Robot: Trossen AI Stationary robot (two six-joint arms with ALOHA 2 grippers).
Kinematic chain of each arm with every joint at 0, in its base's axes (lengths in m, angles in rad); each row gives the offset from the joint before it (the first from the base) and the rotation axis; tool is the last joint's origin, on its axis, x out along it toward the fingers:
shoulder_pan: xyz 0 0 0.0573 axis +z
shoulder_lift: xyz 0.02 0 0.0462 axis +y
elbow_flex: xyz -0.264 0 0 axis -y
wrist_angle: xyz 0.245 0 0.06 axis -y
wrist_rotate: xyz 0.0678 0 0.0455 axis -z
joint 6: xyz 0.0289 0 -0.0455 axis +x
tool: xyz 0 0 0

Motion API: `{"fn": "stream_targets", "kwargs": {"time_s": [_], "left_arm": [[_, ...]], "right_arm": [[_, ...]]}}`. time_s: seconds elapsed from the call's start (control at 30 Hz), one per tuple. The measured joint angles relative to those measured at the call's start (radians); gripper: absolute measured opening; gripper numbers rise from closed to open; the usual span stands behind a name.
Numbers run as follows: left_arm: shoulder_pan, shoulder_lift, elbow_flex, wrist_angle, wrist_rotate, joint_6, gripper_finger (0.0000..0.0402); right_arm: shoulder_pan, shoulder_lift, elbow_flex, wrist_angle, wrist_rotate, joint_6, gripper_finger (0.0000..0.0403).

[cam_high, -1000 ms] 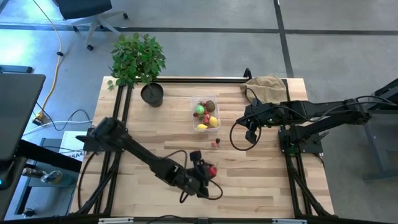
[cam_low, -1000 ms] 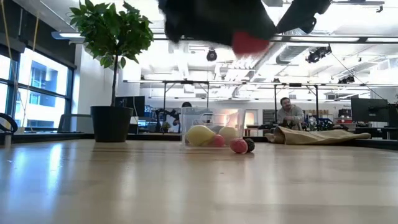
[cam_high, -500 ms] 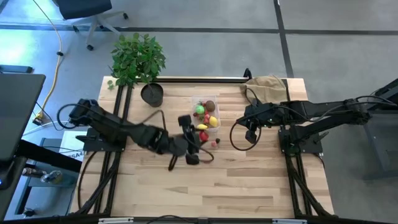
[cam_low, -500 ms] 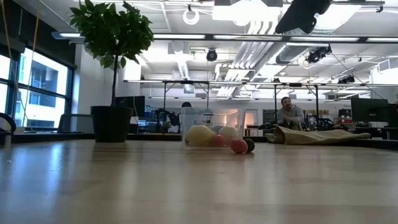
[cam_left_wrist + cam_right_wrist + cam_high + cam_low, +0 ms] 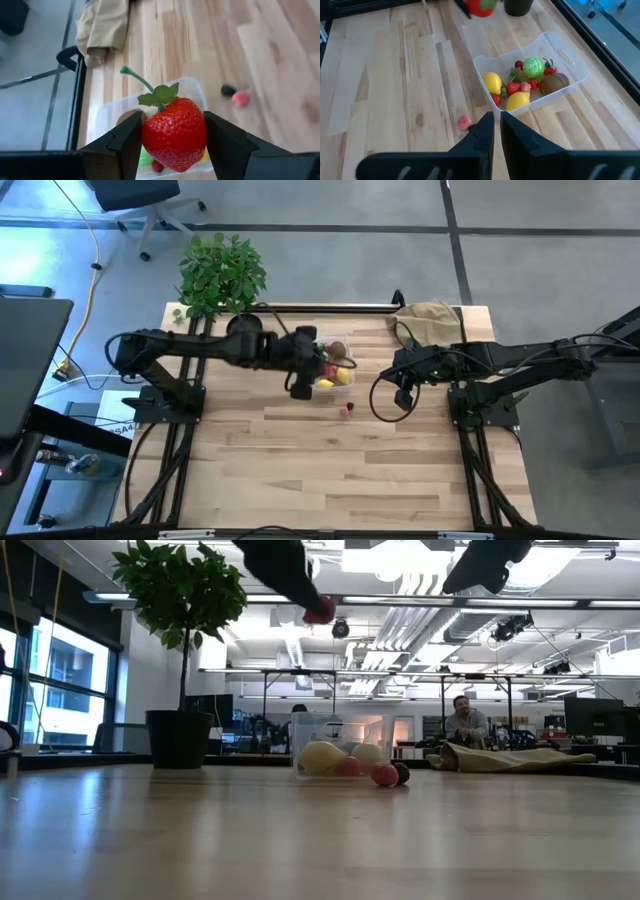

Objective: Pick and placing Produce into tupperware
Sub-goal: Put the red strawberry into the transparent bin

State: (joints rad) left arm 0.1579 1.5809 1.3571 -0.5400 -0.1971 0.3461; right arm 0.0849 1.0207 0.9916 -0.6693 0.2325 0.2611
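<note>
The strawberry (image 5: 174,134), clamped between the fingers of the left end effector (image 5: 303,373), now hangs high over the near-left edge of the tupperware (image 5: 331,365), carried there from well in front of the tub; only lowering and release seem left. Its long axis runs along the fingers, green stem end leading. Two loose berries (image 5: 347,409) lie on the tabletop (image 5: 300,470) just in front of the tupperware. The right end effector (image 5: 404,397), clenched empty, waits right of the tub.

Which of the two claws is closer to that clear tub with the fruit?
The left gripper, holding a strawberry at the tub's edge. The right gripper waits off to the tub's side.
</note>
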Motion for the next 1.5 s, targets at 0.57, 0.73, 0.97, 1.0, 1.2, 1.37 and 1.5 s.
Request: {"fn": "stream_targets", "kwargs": {"time_s": [0.57,0.73,0.97,1.0,1.2,1.37,1.5], "left_arm": [[0.122,0.237,-0.001,0.041,0.197,0.227,0.0185],[0.137,0.301,-0.001,0.085,0.242,0.228,0.0186],[0.145,0.338,-0.001,0.096,0.253,0.226,0.0186],[0.145,0.342,-0.001,0.096,0.253,0.226,0.0186],[0.152,0.365,0.0,0.11,0.26,0.225,0.0186],[0.152,0.369,0.0,0.111,0.26,0.222,0.0186],[0.152,0.374,-0.001,0.11,0.259,0.221,0.0186]], "right_arm": [[0.0,0.0,0.0,0.0,0.0,0.0,0.0024],[0.0,0.0,0.0,0.0,0.0,0.0,0.0024],[0.0,0.0,0.0,0.0,0.0,0.0,0.0024],[0.0,0.0,0.0,0.0,0.0,0.0,0.0024],[0.0,0.0,0.0,0.0,0.0,0.0,0.0024],[0.0,0.0,0.0,0.0,0.0,0.0,0.0024],[0.0,0.0,0.0,0.0,0.0,0.0,0.0024]]}}
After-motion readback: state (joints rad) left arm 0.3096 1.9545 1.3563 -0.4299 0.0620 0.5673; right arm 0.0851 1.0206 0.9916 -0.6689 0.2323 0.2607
